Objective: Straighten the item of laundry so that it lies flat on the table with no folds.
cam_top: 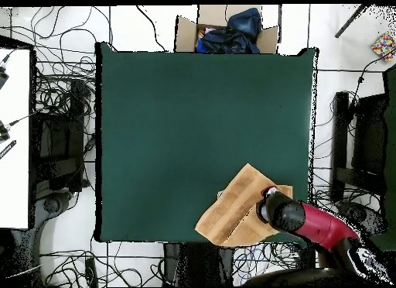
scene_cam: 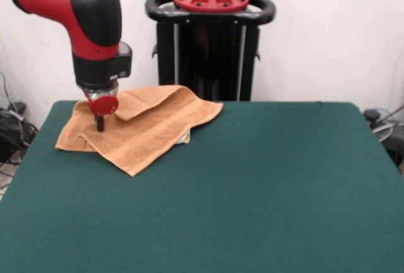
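— Where the towel (scene_cam: 142, 127) sits: folded over itself at a table (scene_cam: 252, 184) corner, one flap doubled back.

— And your gripper (scene_cam: 100, 123)?

— My tip is down on its upper layer. Open or closed, I cannot tell.

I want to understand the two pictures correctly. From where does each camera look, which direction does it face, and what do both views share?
Front view: across the table, facing the pedestal; the arm and gripper come down onto the towel.
Overhead view: above, looking straight down; the arm enters from the bottom right corner.
Shared: the folded towel, the green table, the arm.
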